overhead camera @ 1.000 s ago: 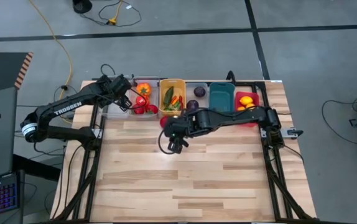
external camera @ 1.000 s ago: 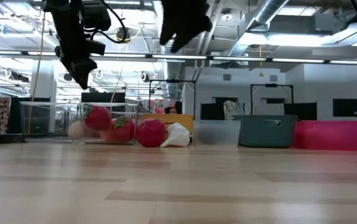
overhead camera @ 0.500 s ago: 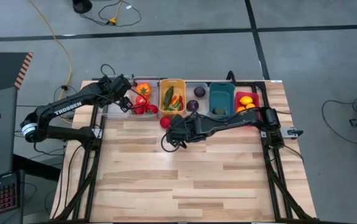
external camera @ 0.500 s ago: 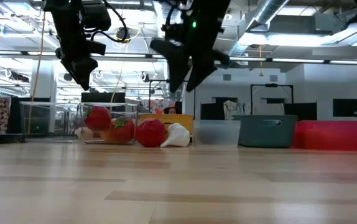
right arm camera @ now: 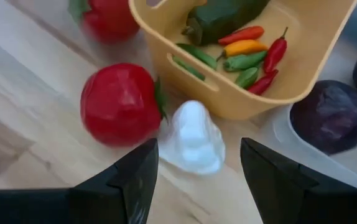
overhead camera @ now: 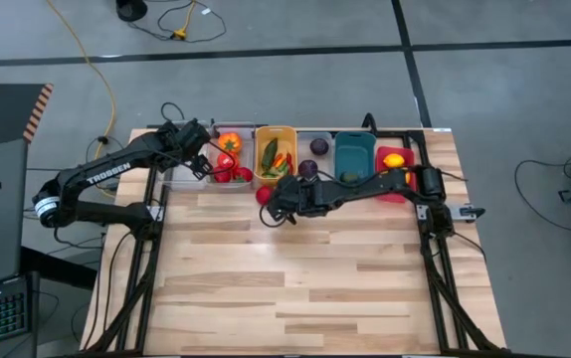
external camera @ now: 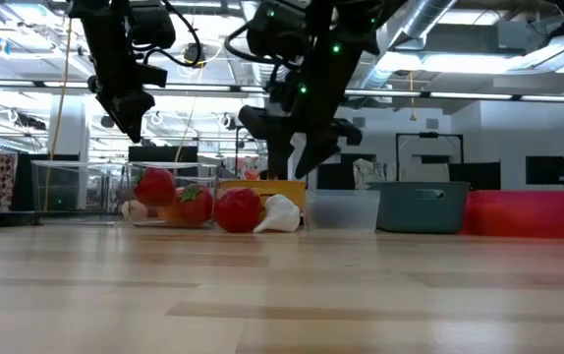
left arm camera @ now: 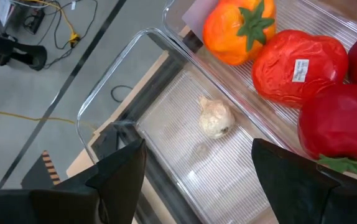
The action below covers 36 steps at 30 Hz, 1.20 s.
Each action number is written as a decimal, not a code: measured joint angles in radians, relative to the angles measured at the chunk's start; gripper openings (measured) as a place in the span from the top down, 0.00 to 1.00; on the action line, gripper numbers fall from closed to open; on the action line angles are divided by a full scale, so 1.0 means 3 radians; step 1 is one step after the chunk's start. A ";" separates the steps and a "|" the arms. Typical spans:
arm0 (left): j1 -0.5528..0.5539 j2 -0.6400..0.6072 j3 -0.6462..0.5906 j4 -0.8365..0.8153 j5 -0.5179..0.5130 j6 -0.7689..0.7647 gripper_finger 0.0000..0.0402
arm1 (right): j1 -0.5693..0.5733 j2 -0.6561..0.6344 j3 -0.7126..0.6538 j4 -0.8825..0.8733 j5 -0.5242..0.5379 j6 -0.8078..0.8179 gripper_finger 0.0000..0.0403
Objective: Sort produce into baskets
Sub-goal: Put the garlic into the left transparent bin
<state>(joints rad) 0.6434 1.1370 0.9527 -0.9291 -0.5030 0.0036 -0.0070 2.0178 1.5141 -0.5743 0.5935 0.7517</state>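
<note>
Your right gripper [right arm camera: 194, 177] hangs with its fingers spread and empty, directly above a white garlic [right arm camera: 193, 138] lying on the table [overhead camera: 305, 288], at the centre of the right wrist picture. A red tomato [right arm camera: 120, 102] touches the garlic on one side, and the yellow bin [right arm camera: 290, 74] stands just behind. The likely trouble is a finger landing on the tomato and rolling it off, or a finger catching the yellow bin's wall. The rounded garlic could also squirt out of a shallow pinch.

Your left gripper [left arm camera: 194, 180] is spread and empty too, above the clear bin [left arm camera: 116, 93] at the upper left of the high view. That bin holds one garlic bulb [left arm camera: 216, 118]. The next clear bin [left arm camera: 328, 15] holds red tomatoes [left arm camera: 296, 65] and an orange pepper [left arm camera: 237, 31]. The yellow bin holds chilies [right arm camera: 253, 53] and a dark green piece [right arm camera: 225, 15]. Two purple balls lie in a third clear bin [right arm camera: 284, 134]. In the high view, the teal bin [overhead camera: 353, 151] holds something dark, and the red bin [overhead camera: 400, 189] holds citrus [overhead camera: 393, 160].
</note>
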 joint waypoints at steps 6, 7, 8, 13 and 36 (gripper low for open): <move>0.0000 0.0000 0.0000 0.0000 0.0000 0.0000 0.30 | -0.0084 0.0000 -0.0118 0.0261 -0.0010 0.0010 0.37; 0.0000 0.0000 0.0000 0.0000 0.0000 0.0000 0.30 | -0.0085 0.0000 -0.0131 0.0286 -0.0009 0.0033 0.37; 0.0000 0.0000 0.0000 0.0000 0.0000 0.0000 0.30 | -0.0085 0.0000 -0.0143 0.0321 -0.0008 0.0066 0.37; 0.0000 0.0000 0.0000 0.0000 0.0000 0.0000 0.30 | -0.0079 -0.0001 -0.0256 0.0386 0.0006 0.0206 0.37; 0.0000 0.0000 0.0000 0.0011 0.0000 0.0000 0.30 | -0.0027 -0.0001 -0.0279 0.0468 0.0062 0.0298 0.37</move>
<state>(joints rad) 0.6434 1.1370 0.9527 -0.9257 -0.5030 0.0036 -0.0152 2.0174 1.4303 -0.4339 0.6121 0.8411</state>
